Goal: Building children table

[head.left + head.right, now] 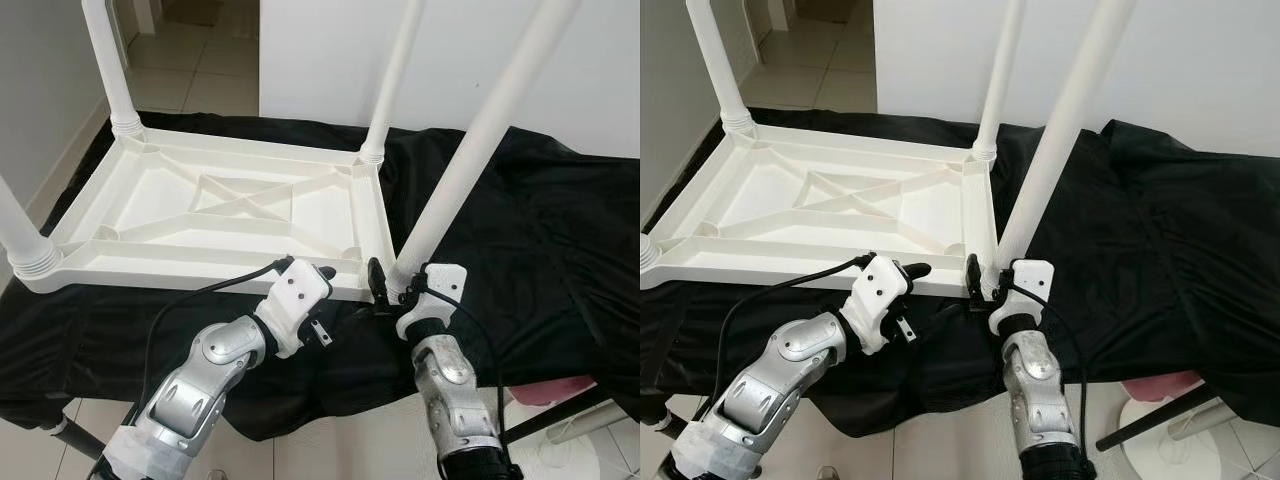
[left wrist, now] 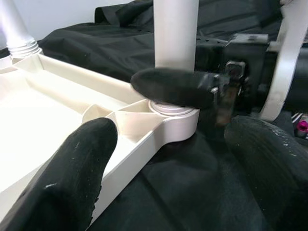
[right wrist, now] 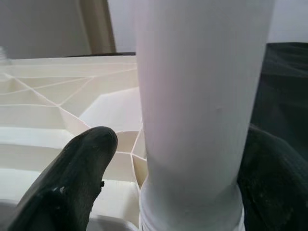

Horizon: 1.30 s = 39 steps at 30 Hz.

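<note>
A white plastic tabletop (image 1: 215,215) lies upside down on a black cloth (image 1: 540,230) that covers the table beneath it. Four white legs stand in its corner sockets. The near right leg (image 1: 470,150) rises slanted from the corner closest to the robot. The right pincer (image 1: 392,290) is open around the base of this leg, just above the socket, one black finger on each side. The left pincer (image 1: 322,272) sits just beside it at the tabletop's near edge, fingers spread apart and holding nothing; in its wrist view one finger (image 2: 72,178) overlaps the rim while the other (image 2: 269,163) is over the cloth.

The tops of all four legs are cut off by the frame. The near left leg (image 1: 20,235) is half out of view. The table under the cloth is hidden.
</note>
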{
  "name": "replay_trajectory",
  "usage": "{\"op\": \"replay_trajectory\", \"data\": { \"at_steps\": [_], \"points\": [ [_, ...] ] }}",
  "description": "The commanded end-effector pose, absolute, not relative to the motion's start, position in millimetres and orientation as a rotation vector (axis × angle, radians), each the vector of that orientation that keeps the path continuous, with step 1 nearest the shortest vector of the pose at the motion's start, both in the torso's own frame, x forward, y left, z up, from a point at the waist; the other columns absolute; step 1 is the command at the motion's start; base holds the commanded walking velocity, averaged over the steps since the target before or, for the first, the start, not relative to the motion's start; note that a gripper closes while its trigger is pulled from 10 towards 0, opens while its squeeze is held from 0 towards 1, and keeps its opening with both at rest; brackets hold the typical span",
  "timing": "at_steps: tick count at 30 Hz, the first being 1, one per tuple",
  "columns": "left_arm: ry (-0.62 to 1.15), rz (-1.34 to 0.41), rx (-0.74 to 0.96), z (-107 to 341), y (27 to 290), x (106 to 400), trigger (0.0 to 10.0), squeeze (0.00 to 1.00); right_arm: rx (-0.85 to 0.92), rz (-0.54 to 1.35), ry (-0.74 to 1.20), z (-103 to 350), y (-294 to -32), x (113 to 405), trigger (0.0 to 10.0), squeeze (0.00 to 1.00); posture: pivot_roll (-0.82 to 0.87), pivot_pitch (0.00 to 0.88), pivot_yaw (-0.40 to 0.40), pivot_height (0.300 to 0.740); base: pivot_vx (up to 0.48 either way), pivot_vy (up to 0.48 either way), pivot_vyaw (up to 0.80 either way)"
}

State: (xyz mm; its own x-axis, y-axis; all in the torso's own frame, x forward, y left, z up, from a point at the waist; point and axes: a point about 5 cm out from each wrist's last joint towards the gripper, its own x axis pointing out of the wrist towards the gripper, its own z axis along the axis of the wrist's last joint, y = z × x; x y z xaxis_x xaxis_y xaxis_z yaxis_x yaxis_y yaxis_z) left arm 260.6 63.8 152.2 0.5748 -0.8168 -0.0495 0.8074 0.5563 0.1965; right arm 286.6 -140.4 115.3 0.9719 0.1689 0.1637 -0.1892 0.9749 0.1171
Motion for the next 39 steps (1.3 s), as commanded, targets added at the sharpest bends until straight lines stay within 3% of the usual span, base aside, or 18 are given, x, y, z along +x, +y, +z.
{"op": "replay_trajectory", "data": {
  "at_steps": [1, 11, 25, 26, 28, 32, 33, 34, 39],
  "points": [
    [-0.031, -0.933, 0.202, 149.3, 65.9, 261.8, 10.0, 0.0, 0.131, 0.201, -0.164, 114.2, -146.4, 285.5, 10.0, 0.0, 0.04, 0.0, -0.091, 0.74, 0.0, 0.0, 0.0],
    [-0.024, -0.993, 0.165, 150.8, 61.5, 258.2, 10.0, 0.0, 0.071, 0.35, -0.155, 119.0, -160.9, 299.8, 10.0, 0.0, 0.04, 0.0, -0.094, 0.74, 0.0, 0.0, 0.0],
    [-0.054, -0.968, 0.253, 139.0, 61.7, 263.8, 10.0, 0.0, -0.037, 0.564, -0.11, 118.8, -170.5, 319.5, 10.0, 0.0, 0.04, 0.0, -0.09, 0.74, 0.0, 0.0, 0.0],
    [-0.055, -0.971, 0.248, 140.3, 61.8, 264.4, 10.0, 0.0, -0.051, 0.578, -0.112, 120.0, -170.4, 321.2, 7.5, 0.0, 0.04, 0.0, -0.085, 0.74, 0.0, 0.0, 0.0],
    [-0.055, -0.974, 0.239, 142.2, 62.0, 265.5, 10.0, 0.0, -0.077, 0.59, -0.112, 121.9, -170.7, 324.6, 6.9, 0.0, 0.04, 0.0, -0.081, 0.74, 0.0, 0.0, 0.0],
    [-0.055, -0.975, 0.234, 143.4, 62.0, 266.6, 10.0, 0.0, -0.094, 0.597, -0.111, 123.1, -171.6, 327.7, 6.9, 0.0, 0.04, 0.001, -0.082, 0.74, 0.0, 0.0, 0.0],
    [-0.057, -0.973, 0.228, 144.3, 61.9, 267.1, 10.0, 0.0, -0.104, 0.605, -0.109, 123.9, -172.4, 330.5, 0.5, 0.0, 0.04, 0.001, -0.081, 0.74, 0.0, 0.0, 0.0],
    [-0.055, -0.975, 0.211, 145.4, 61.3, 267.2, 10.0, 0.0, -0.108, 0.613, -0.108, 125.0, -172.6, 332.9, 0.0, 0.0, 0.04, 0.005, -0.083, 0.74, 0.0, 0.0, 0.0],
    [-0.054, -0.977, 0.194, 145.8, 59.9, 267.2, 10.0, 0.0, -0.108, 0.624, -0.106, 126.3, -172.5, 336.2, 0.0, 0.0, 0.04, 0.006, -0.089, 0.74, 0.0, 0.0, 0.0]
  ]
}}
